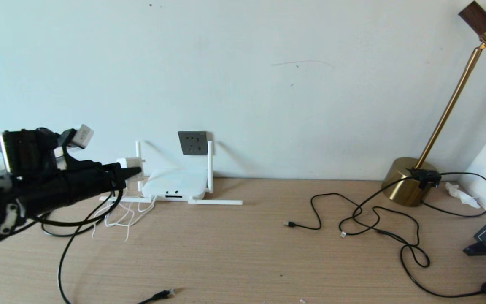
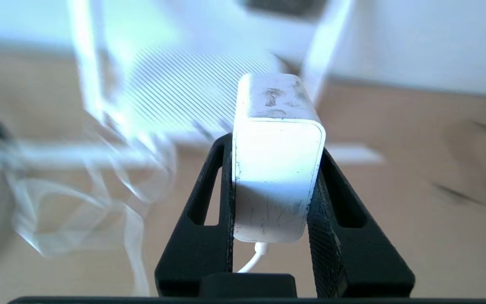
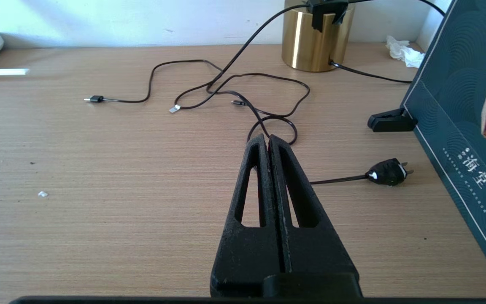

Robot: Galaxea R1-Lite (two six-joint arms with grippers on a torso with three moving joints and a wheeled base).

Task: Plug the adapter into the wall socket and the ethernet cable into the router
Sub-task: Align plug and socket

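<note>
My left gripper [image 1: 132, 172] is shut on the adapter [image 1: 130, 165], a small white cube, and holds it above the table just left of the router [image 1: 175, 182]. In the left wrist view the adapter [image 2: 276, 169] sits squeezed between both black fingers [image 2: 209, 202], its thin white cord leaving its rear end. The router [image 2: 184, 88] lies beyond it. The dark grey wall socket [image 1: 193, 142] is on the wall above the router, to the right of the adapter. The ethernet cable [image 1: 63, 257] runs down the left, and its clip end [image 1: 165, 292] lies on the table near the front edge. My right gripper [image 3: 268, 140] is shut and empty above the table.
A gold lamp base [image 1: 407, 182] stands at the back right, with thin black cords [image 1: 373, 219] looping across the table in front of it. A black plug [image 3: 388, 172] lies near a dark box [image 3: 458, 105]. Loose white cord [image 1: 120, 215] is piled in front of the router.
</note>
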